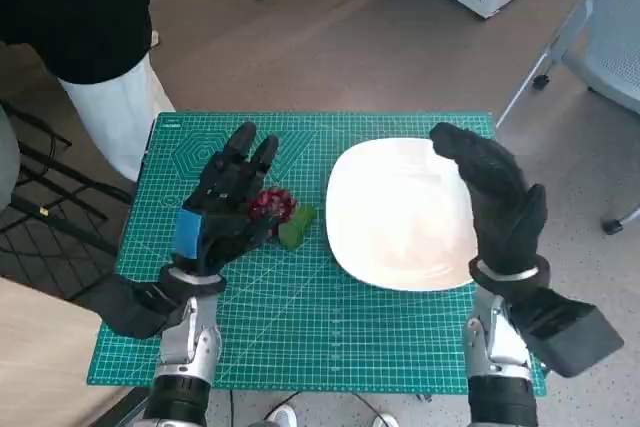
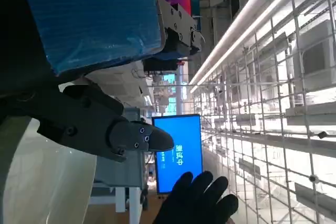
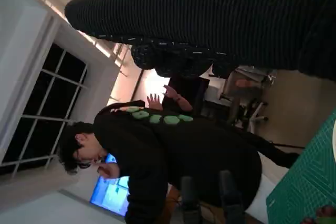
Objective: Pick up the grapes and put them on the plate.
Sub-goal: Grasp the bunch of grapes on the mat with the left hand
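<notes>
In the head view the grapes, a dark red bunch with a green leaf, lie on the green mat left of the white plate. My left hand hovers at the bunch's left side with its fingers stretched out and apart, holding nothing. My gloved right hand is raised over the plate's right edge, fingers extended and empty. The left wrist view shows a black finger, a blue cover, a lit monitor and white wire mesh, plus the right hand. The grapes peek in at the corner of the right wrist view.
The green cutting mat covers the small table. A person in a black top and white trousers stands at the table's far left corner and also fills the right wrist view. A chair base stands at the far right.
</notes>
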Robot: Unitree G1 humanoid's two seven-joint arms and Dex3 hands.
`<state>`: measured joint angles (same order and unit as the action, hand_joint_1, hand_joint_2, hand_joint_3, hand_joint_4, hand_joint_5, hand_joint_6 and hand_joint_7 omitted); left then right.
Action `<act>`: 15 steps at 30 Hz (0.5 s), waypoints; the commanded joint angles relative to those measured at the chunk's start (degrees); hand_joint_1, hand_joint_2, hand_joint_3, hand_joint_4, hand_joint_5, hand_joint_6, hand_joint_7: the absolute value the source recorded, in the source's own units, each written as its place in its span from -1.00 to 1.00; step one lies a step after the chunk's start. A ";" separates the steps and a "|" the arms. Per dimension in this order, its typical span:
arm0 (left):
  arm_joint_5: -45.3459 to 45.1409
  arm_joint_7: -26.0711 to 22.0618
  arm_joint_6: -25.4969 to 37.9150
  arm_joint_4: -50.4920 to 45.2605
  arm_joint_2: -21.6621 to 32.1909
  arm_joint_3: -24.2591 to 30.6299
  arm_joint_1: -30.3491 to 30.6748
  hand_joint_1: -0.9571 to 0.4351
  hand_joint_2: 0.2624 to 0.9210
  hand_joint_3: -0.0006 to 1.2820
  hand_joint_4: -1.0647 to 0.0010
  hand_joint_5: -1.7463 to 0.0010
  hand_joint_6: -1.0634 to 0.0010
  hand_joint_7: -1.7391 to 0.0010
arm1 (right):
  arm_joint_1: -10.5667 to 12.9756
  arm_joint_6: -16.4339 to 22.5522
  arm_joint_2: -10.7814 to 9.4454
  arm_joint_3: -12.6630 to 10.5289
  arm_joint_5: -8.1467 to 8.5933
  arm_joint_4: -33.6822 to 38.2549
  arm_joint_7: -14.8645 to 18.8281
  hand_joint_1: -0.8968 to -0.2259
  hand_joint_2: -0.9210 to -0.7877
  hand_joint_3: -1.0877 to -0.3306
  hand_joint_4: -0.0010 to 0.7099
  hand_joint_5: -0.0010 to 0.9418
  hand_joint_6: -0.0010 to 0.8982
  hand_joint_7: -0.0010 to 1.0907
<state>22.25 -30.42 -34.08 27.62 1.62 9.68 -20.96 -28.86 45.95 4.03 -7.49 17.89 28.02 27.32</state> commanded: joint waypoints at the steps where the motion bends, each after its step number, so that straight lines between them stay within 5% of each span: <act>1: 0.40 -0.22 0.65 -1.70 -0.35 -0.24 1.18 -0.13 1.00 -0.62 0.38 1.00 0.24 1.00 | 0.96 -0.23 -0.27 0.08 -0.11 0.76 -0.10 -0.39 -1.00 0.00 0.03 -1.00 -0.96 -0.05; 15: -0.03 0.78 2.22 -6.37 -0.10 -0.45 3.50 -0.16 1.00 -0.62 0.37 1.00 0.22 0.99 | 2.48 -1.19 -0.45 1.48 -0.27 -0.69 0.32 -0.38 -1.00 -0.01 0.03 -1.00 -0.98 -0.03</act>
<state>22.56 -30.02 -32.19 22.76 1.53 9.47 -18.46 -28.05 45.68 3.86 -6.33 17.83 27.54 27.57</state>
